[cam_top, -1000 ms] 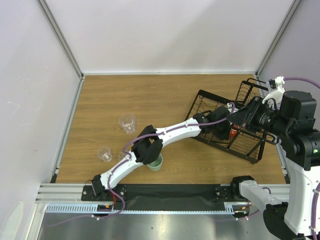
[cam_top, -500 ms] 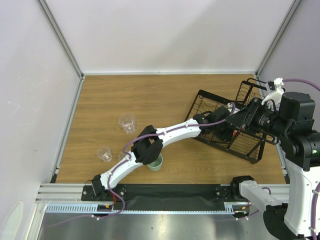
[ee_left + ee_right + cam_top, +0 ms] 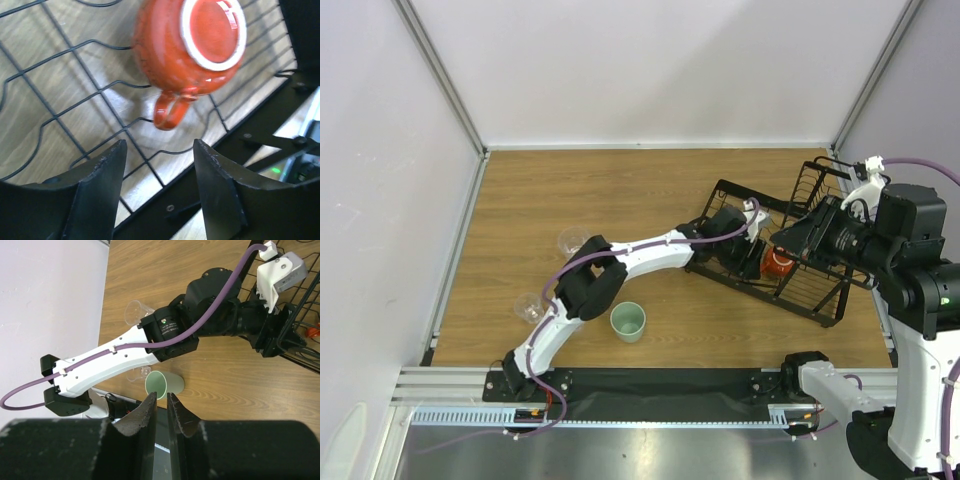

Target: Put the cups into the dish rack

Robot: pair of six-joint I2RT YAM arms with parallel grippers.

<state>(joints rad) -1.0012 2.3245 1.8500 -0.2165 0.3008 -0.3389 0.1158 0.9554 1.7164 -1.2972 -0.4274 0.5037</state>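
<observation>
Sitting in dish rack (image 3: 800,300), top cam, was orange-red mug (image 3: 778,262); mint cup (image 3: 628,321) & clear tumblers (image 3: 573,241) stood on table (image 3: 650,200). Left wrist cam: left gripper (image 3: 159,150) was open, empty, just short of upside-down mug's handle. Right wrist cam: right gripper (image 3: 161,397) was nearly closed, empty.

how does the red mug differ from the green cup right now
Colour: the red mug is glossy orange-red, the green cup is pale mint.
Handle: the red mug has a loop handle, the green cup has none.
Place and pose: the red mug sits base-up on the dish rack wires, the green cup stands mouth-up on the table.
Both are small cups, and neither is held.
</observation>
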